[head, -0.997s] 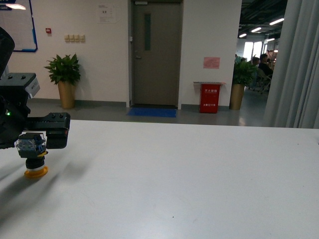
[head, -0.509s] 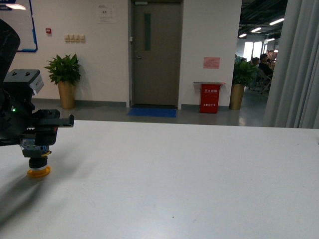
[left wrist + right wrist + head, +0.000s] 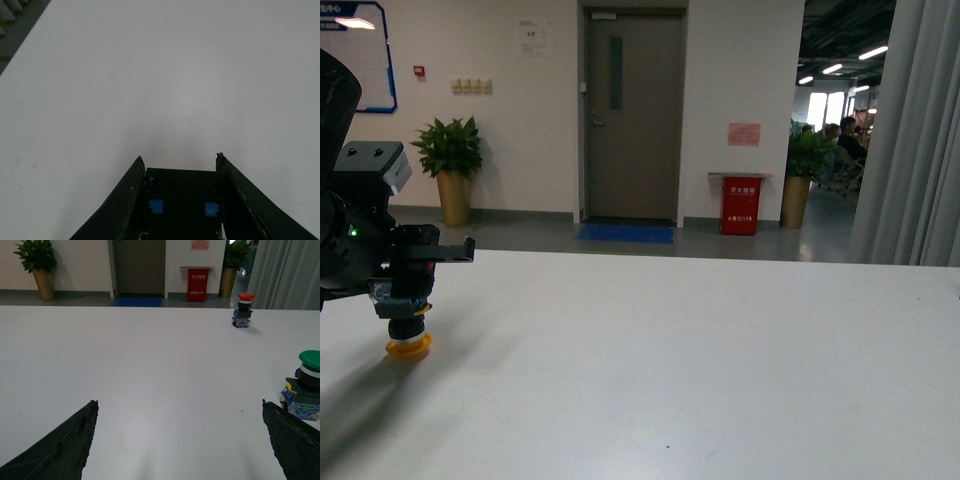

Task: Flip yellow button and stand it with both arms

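Over white table [image 3: 720, 380], left jaws clamp yellow button [image 3: 408, 336], cap down.

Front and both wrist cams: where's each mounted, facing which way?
Front: on the body, facing across the white table to a door; left claw at the left edge grips the yellow button, cap down.
Left wrist: looks along the left claw's fingers to the table; the button's dark block sits between them.
Right wrist: faces across the table toward the same door; right claw open, empty.
Shared: front and left wrist both show the gripped button.
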Motion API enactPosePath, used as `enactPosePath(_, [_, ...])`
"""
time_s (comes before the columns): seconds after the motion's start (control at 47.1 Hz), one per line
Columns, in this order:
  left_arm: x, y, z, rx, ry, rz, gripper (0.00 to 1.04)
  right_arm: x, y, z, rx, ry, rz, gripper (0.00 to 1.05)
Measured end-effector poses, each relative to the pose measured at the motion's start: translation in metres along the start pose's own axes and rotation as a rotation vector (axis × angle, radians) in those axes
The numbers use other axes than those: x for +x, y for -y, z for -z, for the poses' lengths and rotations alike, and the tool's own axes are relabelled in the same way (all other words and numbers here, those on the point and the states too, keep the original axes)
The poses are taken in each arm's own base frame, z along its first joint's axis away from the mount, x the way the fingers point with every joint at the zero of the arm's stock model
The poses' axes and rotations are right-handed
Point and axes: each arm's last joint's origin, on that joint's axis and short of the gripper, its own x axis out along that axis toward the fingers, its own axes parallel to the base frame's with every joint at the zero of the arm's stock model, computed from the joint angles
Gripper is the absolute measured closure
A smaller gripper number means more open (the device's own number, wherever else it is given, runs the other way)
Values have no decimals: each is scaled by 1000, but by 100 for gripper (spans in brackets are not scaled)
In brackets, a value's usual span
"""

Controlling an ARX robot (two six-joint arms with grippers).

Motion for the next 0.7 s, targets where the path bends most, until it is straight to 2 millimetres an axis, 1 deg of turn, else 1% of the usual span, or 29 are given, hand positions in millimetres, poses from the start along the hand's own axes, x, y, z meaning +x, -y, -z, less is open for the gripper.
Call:
enactPosePath(0.085, [-6,5,-1,-16,82,19,70,0,0,0,0,0,0,7])
enactPosePath(0.191, [-13,14,-8,-88,206,64,70,0,0,0,0,0,0,7])
enactPosePath(0.297, [-17,23,-11,-172,261,112,70,0,0,0,0,0,0,7])
enactPosePath(0.552, [-23,41,-16,-377,328,235,70,0,0,0,0,0,0,7])
enactPosePath(0.7, [-18,53,-14,-507,327,340,70,0,0,0,0,0,0,7])
